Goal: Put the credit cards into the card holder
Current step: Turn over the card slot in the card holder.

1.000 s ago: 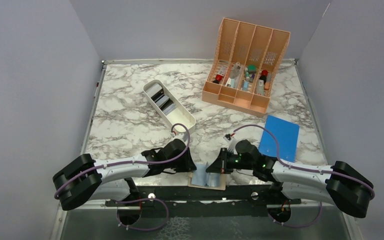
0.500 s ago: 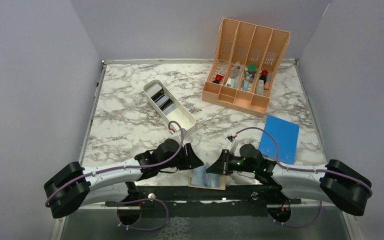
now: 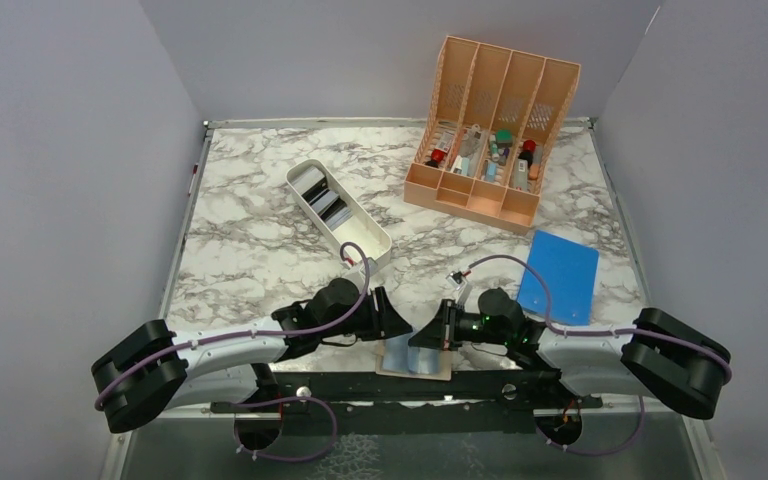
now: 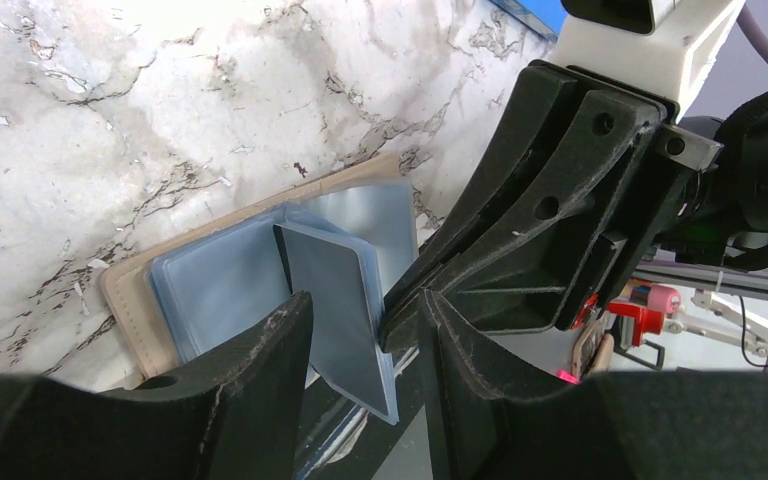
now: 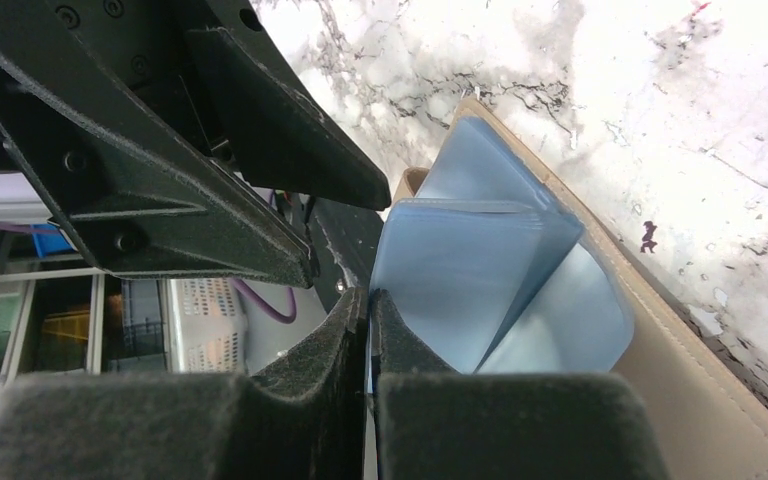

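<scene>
Right gripper (image 5: 368,300) clamps a pocket leaf of the card holder (image 5: 500,270); left gripper (image 4: 360,310) (apart, empty) waits beside it, nearer the credit cards (image 3: 326,208).

Top cam high at rear, whole table (image 3: 250,250); wrist cams close-up, opposed; shared: card holder (image 4: 215,285)

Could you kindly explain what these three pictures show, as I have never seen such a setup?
These are two robot arms bolted at the near edge of a table. One picture looks down from above; the other two come from cameras on each wrist. On the table lie a white tray with cards, a peach organizer, a blue sheet, and an open card holder between the arms. The right gripper pinches one of its pocket leaves upright; the left gripper is open beside it.
</scene>
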You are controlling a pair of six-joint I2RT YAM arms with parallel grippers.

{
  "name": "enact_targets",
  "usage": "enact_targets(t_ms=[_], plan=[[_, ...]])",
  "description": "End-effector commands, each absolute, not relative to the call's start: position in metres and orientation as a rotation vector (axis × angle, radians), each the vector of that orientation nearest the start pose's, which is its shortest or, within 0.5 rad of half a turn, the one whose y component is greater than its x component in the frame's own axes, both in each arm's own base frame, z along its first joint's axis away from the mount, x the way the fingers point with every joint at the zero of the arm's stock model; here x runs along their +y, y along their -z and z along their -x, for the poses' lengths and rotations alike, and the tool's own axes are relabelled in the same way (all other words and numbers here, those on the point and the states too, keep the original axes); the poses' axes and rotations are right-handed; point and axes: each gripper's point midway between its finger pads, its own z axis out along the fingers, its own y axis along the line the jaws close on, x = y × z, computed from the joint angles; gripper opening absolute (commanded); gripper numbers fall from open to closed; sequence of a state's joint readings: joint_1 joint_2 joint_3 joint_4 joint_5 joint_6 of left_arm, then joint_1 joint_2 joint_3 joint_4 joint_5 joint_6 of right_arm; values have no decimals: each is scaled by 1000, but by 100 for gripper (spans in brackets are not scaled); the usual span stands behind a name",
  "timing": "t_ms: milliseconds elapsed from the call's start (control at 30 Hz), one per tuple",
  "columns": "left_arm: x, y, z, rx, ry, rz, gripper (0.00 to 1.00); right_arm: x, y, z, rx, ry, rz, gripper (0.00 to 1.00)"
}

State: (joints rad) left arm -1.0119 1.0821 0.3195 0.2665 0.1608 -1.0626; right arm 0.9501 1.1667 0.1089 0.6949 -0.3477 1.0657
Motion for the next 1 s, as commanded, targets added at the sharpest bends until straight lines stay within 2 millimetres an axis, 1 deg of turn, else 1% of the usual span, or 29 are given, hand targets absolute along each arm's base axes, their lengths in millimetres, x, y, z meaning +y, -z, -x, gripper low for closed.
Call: enact_targets(t_ms=[0,133,200,267,300,400,433,533,733,967], plan=[[-305,-89,-114,2392,1337,-65,46,295,-75,-88,2284,-1591,196,10],[-303,-87,-113,2410,1313,-86,46,293,-71,-87,2290,-1576,199,10],[-303,-87,-113,2405,1314,-81,46,293,-70,-87,2296,-1572,201,15],[-304,-86,-113,2403,1318,-81,46,293,-67,-88,2305,-1562,206,17],[-304,-85,-113,2408,1316,-84,46,294,-67,-88,2305,-1563,212,16],[-306,-84,-113,2416,1314,-95,42,296,-67,-87,2297,-1578,225,3],[-306,-84,-113,2417,1312,-97,41,297,-68,-86,2293,-1586,233,1],[-306,-81,-114,2424,1296,-103,39,298,-68,-86,2293,-1594,241,1],[-303,-73,-114,2448,1257,-108,40,299,-65,-86,2309,-1590,239,1],[-300,-60,-114,2491,1198,-118,40,299,-61,-84,2337,-1583,233,4]])
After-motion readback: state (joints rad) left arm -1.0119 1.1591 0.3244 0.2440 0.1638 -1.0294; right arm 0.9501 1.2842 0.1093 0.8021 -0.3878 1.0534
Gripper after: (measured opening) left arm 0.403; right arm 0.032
